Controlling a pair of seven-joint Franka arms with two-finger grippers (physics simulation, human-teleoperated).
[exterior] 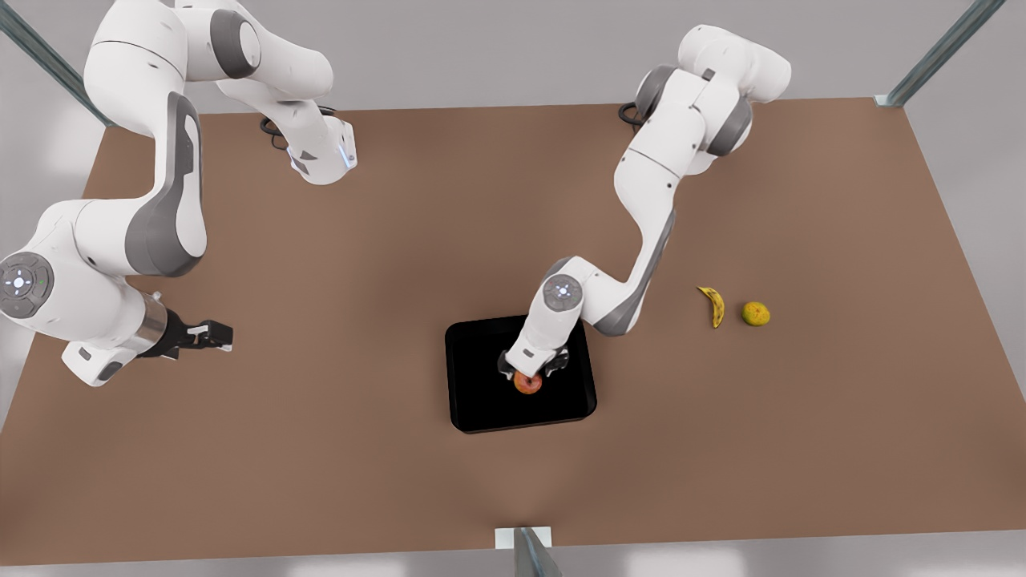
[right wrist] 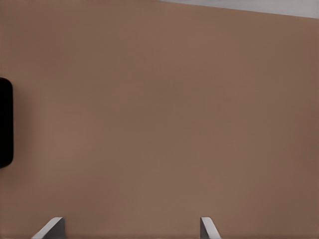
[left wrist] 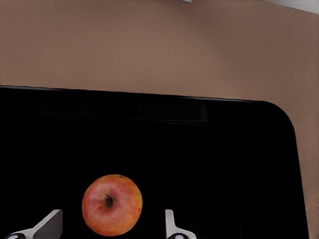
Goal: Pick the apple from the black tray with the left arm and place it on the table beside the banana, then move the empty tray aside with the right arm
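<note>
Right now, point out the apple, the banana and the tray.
apple (left wrist: 112,204), left wrist view, middle of its skin.
banana (exterior: 712,305), front view, middle of its curve.
tray (exterior: 481,377), front view, bare floor.

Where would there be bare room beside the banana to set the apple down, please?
The table is bare between the black tray and the banana. The banana's other side is crowded by a yellow-green fruit. The open left gripper straddles the apple; the open right gripper waits far off.
</note>
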